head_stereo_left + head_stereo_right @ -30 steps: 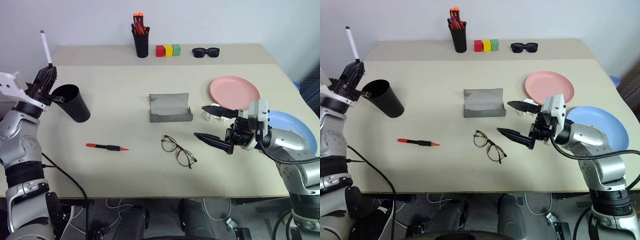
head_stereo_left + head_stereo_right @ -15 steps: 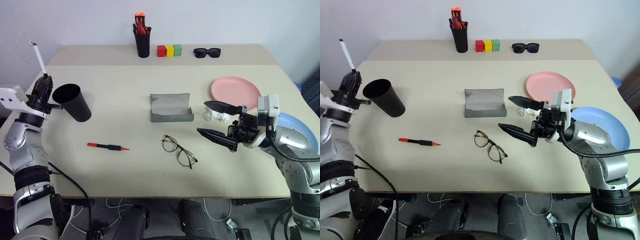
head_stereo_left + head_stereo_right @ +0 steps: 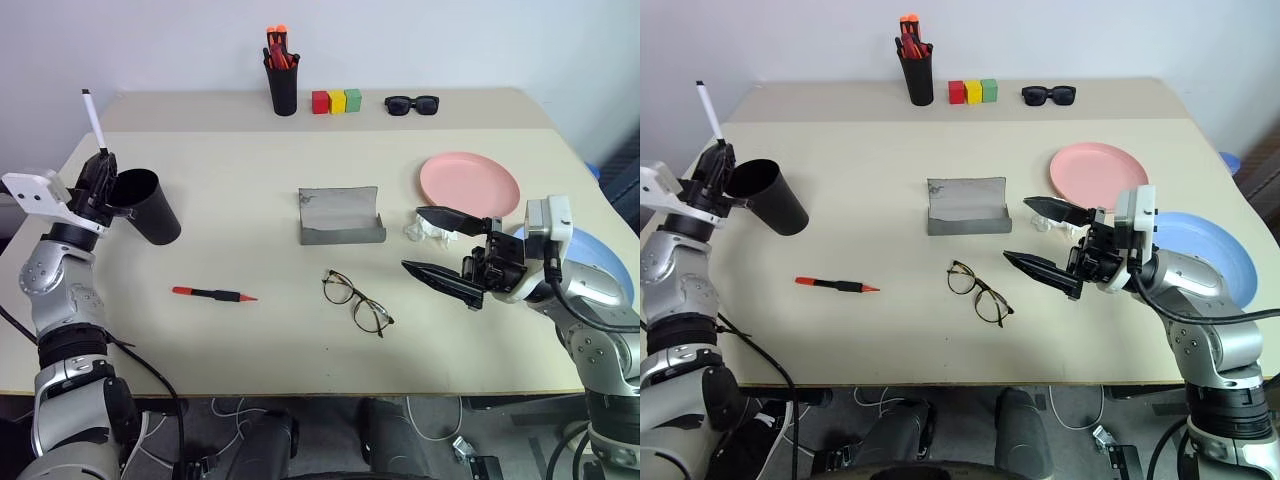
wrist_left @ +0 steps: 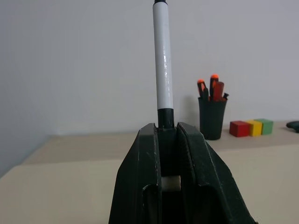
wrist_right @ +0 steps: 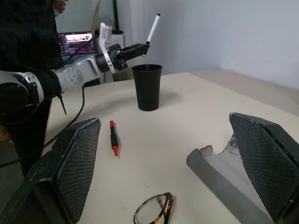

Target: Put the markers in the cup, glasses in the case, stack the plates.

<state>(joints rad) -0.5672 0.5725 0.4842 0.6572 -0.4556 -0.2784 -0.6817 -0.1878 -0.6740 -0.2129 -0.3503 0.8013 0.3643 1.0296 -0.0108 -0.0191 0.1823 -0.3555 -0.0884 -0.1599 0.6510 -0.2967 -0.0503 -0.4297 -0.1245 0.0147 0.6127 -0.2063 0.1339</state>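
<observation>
Two markers are part of the job right now. One thin white marker with a black end is sticking up from the left claw, which is clenched on it right beside the wide black plastic cup near the counter's left edge. I think the claw is getting ready to tip it into the cup. One black marker with red ends is lying on the beige counter, near the front edge. The right claw is hanging wide and holding nothing beside the thin wire-rimmed glasses. The inside of the cup is hard to see.
</observation>
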